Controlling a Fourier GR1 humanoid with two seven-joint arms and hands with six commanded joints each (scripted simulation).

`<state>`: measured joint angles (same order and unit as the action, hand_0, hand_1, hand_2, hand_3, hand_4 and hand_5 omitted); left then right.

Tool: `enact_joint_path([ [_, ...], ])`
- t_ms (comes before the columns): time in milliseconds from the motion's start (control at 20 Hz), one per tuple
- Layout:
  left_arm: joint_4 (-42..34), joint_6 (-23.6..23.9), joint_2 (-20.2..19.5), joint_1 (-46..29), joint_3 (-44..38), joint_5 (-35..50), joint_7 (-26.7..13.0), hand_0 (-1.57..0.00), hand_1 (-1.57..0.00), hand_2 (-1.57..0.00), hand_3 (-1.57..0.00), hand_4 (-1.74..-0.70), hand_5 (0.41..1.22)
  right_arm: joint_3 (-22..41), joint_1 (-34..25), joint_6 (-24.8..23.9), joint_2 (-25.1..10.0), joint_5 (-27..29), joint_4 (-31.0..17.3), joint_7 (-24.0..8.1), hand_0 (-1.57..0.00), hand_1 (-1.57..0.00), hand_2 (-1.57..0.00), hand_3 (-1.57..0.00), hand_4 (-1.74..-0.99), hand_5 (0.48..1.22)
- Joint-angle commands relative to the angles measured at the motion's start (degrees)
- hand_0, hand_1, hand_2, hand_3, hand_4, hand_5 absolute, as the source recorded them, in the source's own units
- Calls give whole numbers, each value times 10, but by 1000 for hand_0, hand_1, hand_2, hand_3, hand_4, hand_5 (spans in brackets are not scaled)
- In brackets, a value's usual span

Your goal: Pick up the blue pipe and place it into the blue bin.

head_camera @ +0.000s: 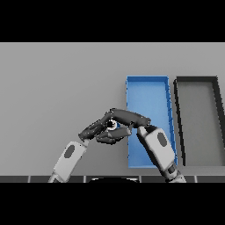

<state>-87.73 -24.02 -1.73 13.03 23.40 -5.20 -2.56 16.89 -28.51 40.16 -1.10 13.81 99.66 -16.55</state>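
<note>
Only the white, ring-shaped end of the blue pipe [113,125] and a sliver of blue show, just left of the blue bin [147,88]. My right hand [128,117] reaches leftward from the bin's near half, and its fingers are curled over the pipe. My left hand [97,130] comes in from the lower left. It lies right beside and under the right hand with its fingers relaxed, their tips near the pipe. The two hands hide the rest of the pipe. My right forearm covers the near part of the bin.
A dark grey bin [198,80] stands directly right of the blue bin, both long and narrow. The grey table [57,88] stretches to the left and behind.
</note>
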Motion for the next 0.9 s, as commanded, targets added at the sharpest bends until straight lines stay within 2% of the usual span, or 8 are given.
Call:
enact_joint_path([
  [0,3,3,3,5,-3,2,-11,-64,-59,-58,-45,-974,607,0,-2,-4,5,0,1,-2,-1570,-1570,-1570,-1570,-1499,1220],
  [50,1,4,7,4,-2,3,-14,-51,-47,-46,-36,-973,578,3,8,-2,10,0,5,5,-1570,-1570,-1570,-1570,-1499,1220],
  [200,7,5,2,1,-4,6,-17,-25,-24,-23,-18,-970,531,-16,-12,-16,23,24,6,-30,-1571,-1571,-1571,-1571,-1497,1221],
  [350,8,11,3,5,-3,2,-34,-13,-12,-11,-9,-968,501,-48,-46,-28,15,103,14,-71,-1571,-1571,-1571,-1571,-1495,1221],
  [450,4,10,2,-2,-1,3,-32,-8,-7,-7,-5,-973,489,-66,-85,-67,12,162,12,-127,-1571,-1571,-1571,-1571,-1494,1221],
  [600,-4,10,0,-4,2,2,-38,-3,-3,-3,-2,-961,475,-108,-159,-114,-17,251,9,-164,-1571,-1571,-1571,-1571,-1496,1221],
  [750,-13,4,-8,-18,6,0,-23,-1,-1,-1,-1,-951,473,-156,-235,-159,-36,265,-33,-153,-1571,-1571,-1571,-1571,-1497,1221],
  [850,-17,6,-10,-12,2,2,-23,0,0,0,0,-947,468,-194,-272,-180,-57,244,-73,-125,-1571,-1571,-1571,-1571,-1498,1221],
])
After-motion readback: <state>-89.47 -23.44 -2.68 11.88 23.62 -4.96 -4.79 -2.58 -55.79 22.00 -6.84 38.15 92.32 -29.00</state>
